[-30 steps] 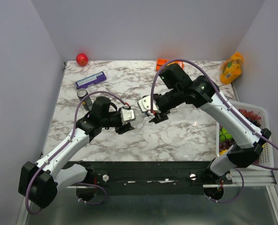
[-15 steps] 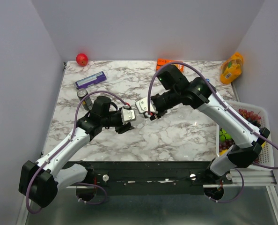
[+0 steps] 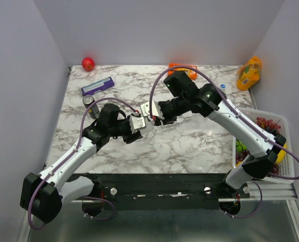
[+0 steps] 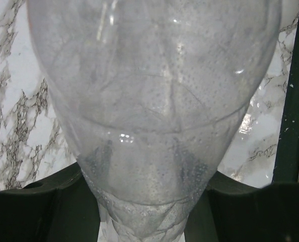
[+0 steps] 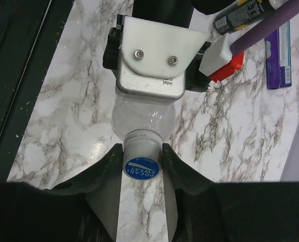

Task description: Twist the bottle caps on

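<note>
Now the right hand [image 5: 141,151] pinches the blue cap [image 5: 142,167] on the bottle [image 5: 139,118] gripped by the left hand [image 3: 138,124].

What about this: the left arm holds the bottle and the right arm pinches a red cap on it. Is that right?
Almost. The cap is blue, not red, as the right wrist view shows. The rest stands: the left gripper holds the bottle, and the right gripper pinches the cap on it.
</note>
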Robot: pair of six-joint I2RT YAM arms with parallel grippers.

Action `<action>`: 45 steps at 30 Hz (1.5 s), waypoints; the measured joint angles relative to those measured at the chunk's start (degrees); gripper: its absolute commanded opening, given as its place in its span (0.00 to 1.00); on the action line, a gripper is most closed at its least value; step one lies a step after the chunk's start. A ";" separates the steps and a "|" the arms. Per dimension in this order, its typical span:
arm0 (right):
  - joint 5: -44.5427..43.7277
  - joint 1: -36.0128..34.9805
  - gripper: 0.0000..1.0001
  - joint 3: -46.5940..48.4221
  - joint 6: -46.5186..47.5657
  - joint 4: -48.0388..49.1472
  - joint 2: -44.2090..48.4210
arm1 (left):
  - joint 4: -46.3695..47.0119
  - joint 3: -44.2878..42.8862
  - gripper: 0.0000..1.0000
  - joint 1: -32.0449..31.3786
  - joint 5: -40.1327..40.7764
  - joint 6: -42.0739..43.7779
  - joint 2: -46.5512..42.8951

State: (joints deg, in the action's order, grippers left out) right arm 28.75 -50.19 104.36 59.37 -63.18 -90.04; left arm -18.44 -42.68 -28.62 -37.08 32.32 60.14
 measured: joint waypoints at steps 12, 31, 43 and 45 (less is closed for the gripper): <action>13.31 10.32 0.00 23.74 -33.51 -8.26 -19.76 | 11.26 4.87 0.00 -0.59 18.67 -6.29 -3.89; 28.33 16.72 0.75 16.85 -31.54 -7.08 -8.52 | 3.30 2.03 0.00 -2.51 17.25 -5.11 -2.71; 20.48 10.40 0.74 0.98 -15.26 0.17 0.81 | -1.11 -2.60 0.00 -2.51 6.62 -4.09 -2.64; 19.21 10.36 0.73 0.61 -15.28 1.40 0.31 | -1.14 -2.64 0.00 -2.51 5.95 -4.09 -2.64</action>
State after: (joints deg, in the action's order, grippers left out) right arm 47.97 -39.83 104.97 44.10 -61.78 -89.73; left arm -19.57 -45.32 -31.14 -31.14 28.23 57.49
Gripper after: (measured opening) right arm 0.746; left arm 0.599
